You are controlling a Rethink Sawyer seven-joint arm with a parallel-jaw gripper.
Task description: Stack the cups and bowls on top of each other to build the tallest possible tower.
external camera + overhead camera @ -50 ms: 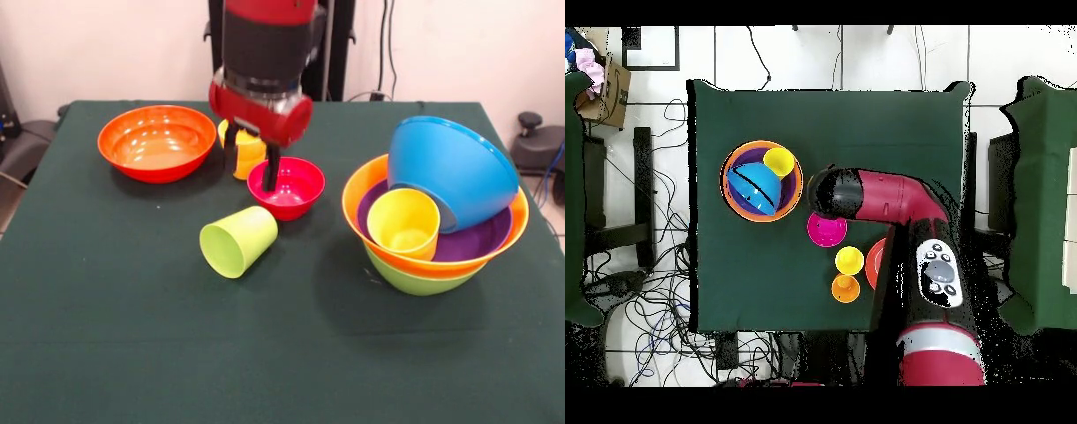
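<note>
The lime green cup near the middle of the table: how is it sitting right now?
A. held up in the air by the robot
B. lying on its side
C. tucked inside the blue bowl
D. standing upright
B: the lime green cup lies tipped over on the table cloth, its open mouth facing the camera, apart from the magenta bowl and with the gripper not touching it.

No readable text, labels, brands, numbers, signs anywhere

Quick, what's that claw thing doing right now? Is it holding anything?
Tool: open and holding nothing, both fingers in the air above the table, in front of the magenta bowl and the orange cup.
</note>
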